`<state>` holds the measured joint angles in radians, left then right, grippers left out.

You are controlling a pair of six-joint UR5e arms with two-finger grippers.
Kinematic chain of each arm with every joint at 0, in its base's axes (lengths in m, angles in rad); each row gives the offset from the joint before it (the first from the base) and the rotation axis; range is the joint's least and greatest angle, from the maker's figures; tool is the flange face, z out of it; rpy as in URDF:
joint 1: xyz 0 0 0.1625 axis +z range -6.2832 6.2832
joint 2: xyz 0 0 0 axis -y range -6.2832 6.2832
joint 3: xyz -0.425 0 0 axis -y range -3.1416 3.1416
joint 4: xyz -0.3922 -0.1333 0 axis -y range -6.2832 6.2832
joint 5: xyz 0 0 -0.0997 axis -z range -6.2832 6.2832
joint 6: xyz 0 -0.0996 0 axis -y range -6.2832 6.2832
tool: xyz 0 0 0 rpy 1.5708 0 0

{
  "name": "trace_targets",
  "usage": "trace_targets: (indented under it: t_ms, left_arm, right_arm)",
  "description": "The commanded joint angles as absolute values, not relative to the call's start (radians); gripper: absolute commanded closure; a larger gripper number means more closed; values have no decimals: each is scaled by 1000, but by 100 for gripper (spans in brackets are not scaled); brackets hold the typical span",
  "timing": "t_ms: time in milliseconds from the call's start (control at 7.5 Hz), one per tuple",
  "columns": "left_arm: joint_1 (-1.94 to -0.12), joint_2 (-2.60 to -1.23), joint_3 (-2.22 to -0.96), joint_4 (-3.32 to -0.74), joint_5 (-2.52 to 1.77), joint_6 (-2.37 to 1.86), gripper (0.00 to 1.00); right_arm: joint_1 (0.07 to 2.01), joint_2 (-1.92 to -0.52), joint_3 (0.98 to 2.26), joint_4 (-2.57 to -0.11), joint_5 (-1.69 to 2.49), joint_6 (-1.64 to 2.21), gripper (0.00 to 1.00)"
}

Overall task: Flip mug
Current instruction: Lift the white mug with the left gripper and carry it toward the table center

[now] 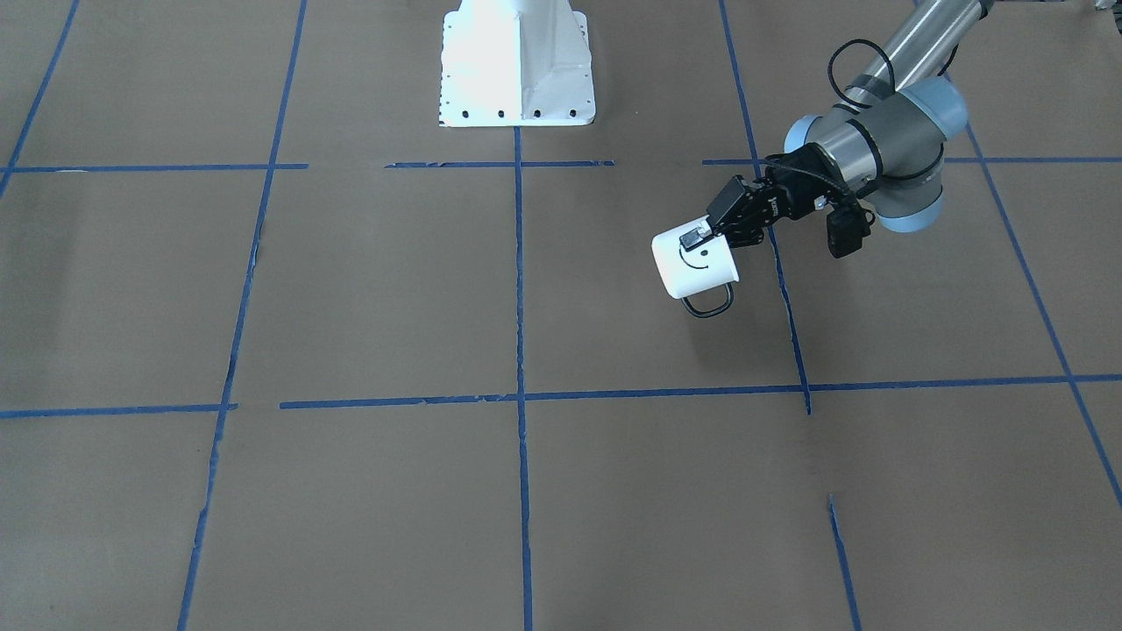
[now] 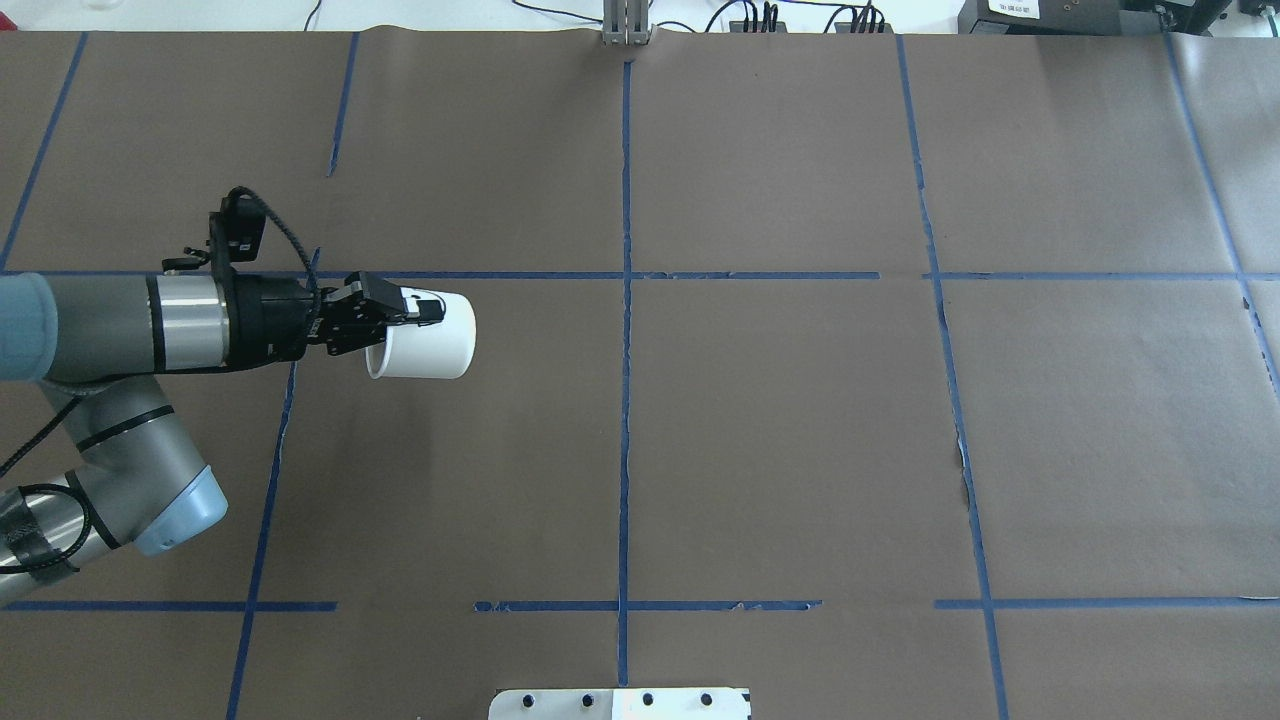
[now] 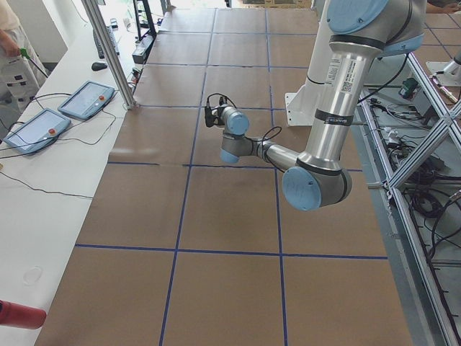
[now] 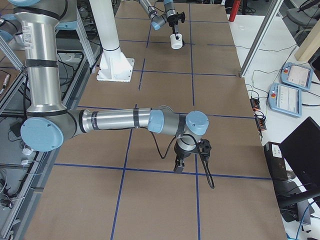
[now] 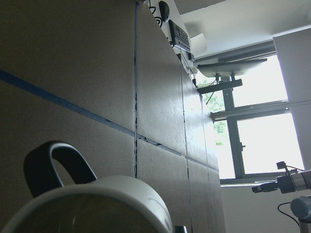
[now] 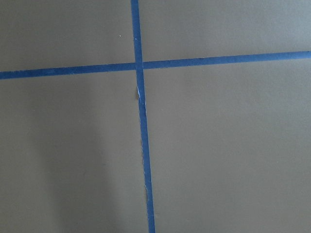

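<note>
One small white enamel mug (image 1: 695, 263) with a black smiley face and dark loop handle is held sideways above the brown paper-covered table (image 1: 368, 289), with our left gripper (image 1: 701, 237) pinching its rim. Our right gripper (image 4: 178, 168) hangs low over the table, well apart from the mug, and we cannot tell whether its fingers are spread.

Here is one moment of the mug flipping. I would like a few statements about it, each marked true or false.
1. The left gripper holds the mug at its rim. True.
2. The mug stands upright. False: it is tipped on its side.
3. A smiley face shows on the mug's side. True.
4. The right gripper grips the handle. False: the handle is free, and that gripper is far from the mug.
</note>
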<state>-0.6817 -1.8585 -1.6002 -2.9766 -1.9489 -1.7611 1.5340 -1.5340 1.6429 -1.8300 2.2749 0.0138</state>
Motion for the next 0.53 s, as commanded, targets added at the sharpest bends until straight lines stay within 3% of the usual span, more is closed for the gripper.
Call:
trace_targets:
  t_ms: [0, 133, 400]
  left_arm:
    - [-683, -2034, -1697, -2359, -1990, -1676, 100]
    - [-678, -2162, -1684, -2104, -1983, -1627, 100]
    - [-666, -2312, -1619, -1863, -1976, -1571, 100]
  right_arm:
    - [1534, -1535, 1643, -1830, 2275, 14, 0]
    - [1534, -1534, 1643, -1830, 2275, 14, 0]
    - [1534, -1534, 1643, -1830, 2275, 14, 0]
